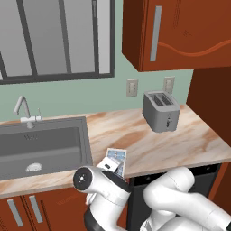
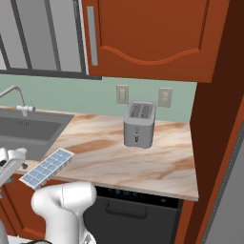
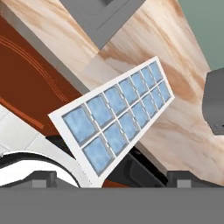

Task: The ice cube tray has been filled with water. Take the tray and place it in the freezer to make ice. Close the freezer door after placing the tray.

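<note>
Ice cube tray [image 1: 116,161] is being seen in the left base view at the front edge of the marble counter [image 1: 180,140], just right of the sink [image 1: 43,146], partly hidden behind the white arm. A grey toaster [image 1: 161,111] is sitting well back on the counter near the wall outlets [image 1: 131,88]. A faucet [image 1: 25,113] is standing behind the sink.

Right base view: the tray [image 2: 47,167] is being shown lying on the counter's [image 2: 143,162] front edge, its near end overhanging the edge, two rows of pale-blue cells facing up. The toaster [image 2: 139,124] is well apart from it, further back. A black dishwasher [image 2: 133,209] is sitting under the counter. The gripper [image 2: 10,167] is partly cut off at the left edge, just beside the tray's near end; contact cannot be told.

Hand view: the tray [image 3: 118,118] is being framed diagonally, near end over the counter edge and above the red cabinet front [image 3: 26,87]. Fingertips cannot be made out here; jaws are being taken as spread wide, with nothing held.
</note>
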Robot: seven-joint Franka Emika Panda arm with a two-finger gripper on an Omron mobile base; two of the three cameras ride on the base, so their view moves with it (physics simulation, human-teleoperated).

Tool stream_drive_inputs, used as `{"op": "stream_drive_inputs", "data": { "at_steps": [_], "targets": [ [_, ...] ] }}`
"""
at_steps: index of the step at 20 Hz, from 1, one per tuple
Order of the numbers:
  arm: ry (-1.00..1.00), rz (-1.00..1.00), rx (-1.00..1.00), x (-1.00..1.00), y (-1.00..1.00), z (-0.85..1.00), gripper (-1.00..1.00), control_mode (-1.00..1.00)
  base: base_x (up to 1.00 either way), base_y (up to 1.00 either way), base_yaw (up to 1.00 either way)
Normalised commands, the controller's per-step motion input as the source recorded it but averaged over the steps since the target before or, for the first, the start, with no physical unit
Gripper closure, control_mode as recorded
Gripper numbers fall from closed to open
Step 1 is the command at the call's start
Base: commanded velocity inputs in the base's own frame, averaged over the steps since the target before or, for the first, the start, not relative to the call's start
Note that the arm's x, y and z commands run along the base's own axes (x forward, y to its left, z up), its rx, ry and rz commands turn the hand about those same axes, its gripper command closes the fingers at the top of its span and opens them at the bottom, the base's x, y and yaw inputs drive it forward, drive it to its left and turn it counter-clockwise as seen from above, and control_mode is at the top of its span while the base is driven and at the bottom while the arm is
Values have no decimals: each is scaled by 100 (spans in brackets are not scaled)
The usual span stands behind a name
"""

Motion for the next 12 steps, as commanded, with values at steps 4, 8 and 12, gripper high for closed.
{"op": "stream_drive_inputs", "data": {
  "at_steps": [4,8,12],
  "targets": [
    [0,1,-2,0,0,-12,-100,-100,0,0,0],
    [0,1,-4,0,5,-19,-100,-100,0,0,0],
    [0,3,-8,-2,13,-25,-100,-100,0,0,0]
  ]
}}
